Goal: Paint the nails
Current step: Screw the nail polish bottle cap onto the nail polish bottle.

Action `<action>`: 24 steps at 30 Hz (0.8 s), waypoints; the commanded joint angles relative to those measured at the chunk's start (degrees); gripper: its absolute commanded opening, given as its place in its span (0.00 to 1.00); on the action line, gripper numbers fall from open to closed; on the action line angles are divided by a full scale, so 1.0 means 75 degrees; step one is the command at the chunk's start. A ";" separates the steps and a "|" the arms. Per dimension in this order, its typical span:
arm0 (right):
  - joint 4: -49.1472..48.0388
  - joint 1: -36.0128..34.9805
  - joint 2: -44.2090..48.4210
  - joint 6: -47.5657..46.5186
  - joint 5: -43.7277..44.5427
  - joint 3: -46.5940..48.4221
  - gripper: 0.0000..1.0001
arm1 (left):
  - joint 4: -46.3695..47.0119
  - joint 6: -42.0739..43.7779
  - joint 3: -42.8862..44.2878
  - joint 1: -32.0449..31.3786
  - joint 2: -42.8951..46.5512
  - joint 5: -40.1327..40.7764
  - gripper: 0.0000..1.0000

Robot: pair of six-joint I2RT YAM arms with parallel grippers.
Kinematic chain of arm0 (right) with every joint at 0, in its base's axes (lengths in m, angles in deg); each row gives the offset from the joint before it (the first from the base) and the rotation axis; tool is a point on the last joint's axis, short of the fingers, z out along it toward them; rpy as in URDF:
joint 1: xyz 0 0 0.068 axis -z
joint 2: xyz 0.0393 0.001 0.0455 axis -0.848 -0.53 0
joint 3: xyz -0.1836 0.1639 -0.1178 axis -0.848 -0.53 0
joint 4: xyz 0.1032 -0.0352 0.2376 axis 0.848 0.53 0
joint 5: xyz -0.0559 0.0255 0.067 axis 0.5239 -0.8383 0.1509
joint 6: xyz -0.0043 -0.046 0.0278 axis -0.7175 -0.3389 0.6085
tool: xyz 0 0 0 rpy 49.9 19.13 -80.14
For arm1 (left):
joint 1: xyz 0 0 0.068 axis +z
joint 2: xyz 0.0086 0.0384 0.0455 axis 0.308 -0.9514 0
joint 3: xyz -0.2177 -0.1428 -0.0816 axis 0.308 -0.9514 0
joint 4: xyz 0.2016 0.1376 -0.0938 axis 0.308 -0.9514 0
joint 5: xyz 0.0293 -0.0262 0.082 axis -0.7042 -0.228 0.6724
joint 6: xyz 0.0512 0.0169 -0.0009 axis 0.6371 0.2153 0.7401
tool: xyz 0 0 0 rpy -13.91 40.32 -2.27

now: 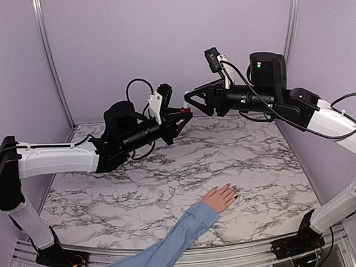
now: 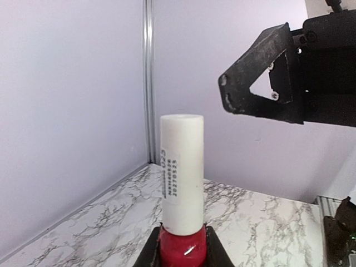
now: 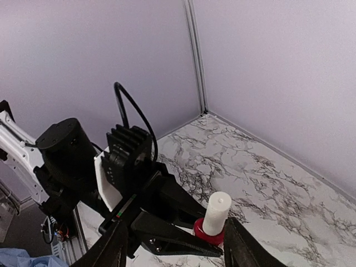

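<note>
Left gripper [image 1: 181, 113]: pinching the red base of the bottle [image 2: 182, 189], held upright in mid-air.
Right gripper [image 3: 178, 222]: fingers spread, still short of the white cap [image 3: 217, 210], which sits nearer one finger than the other.
Nails [image 1: 233, 189]: on the hand [image 1: 220, 198] lying flat near the table [image 1: 168, 171] front, well below both grippers.
Risk: an off-centre squeeze on the cap could twist the bottle out of the pinch and spill polish on the table or sleeve [image 1: 173, 244].

Top view overlooks all; wrist views share the bottle [image 2: 182, 183].
</note>
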 commanded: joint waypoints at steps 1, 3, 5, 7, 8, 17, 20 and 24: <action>-0.0193 0.0107 0.0323 -0.0650 -0.1634 0.0004 0.60 | 0.0629 -0.0817 0.0010 0.0225 0.0388 -0.2331 0.00; -0.0039 0.0112 0.0331 -0.0813 -0.2056 0.0051 0.63 | 0.0700 -0.0940 0.0067 0.0277 0.0384 -0.3011 0.00; 0.0100 0.0122 0.0320 -0.0887 -0.2438 0.0124 0.63 | 0.0798 -0.1055 0.0145 0.0300 0.0339 -0.3717 0.00; 0.0179 0.0130 0.0325 -0.0921 -0.2669 0.0167 0.64 | 0.0831 -0.1234 0.0304 0.0301 0.0250 -0.4384 0.00; 0.0172 0.0133 0.0336 -0.0947 -0.2808 0.0170 0.64 | 0.0850 -0.1371 0.0377 0.0295 0.0195 -0.4695 0.00; 0.0094 0.0138 0.0341 -0.0885 -0.3762 0.0079 0.55 | 0.1244 -0.2256 0.0780 0.0301 -0.0172 -0.5892 0.00; 0.0172 0.0125 0.0296 -0.0896 -0.3838 0.0043 0.57 | 0.1300 -0.2406 0.0870 0.0287 -0.0231 -0.6070 0.00; 0.0235 0.0133 0.0307 -0.0928 -0.3748 0.0051 0.58 | 0.1355 -0.2545 0.0924 0.0272 -0.0260 -0.6215 0.00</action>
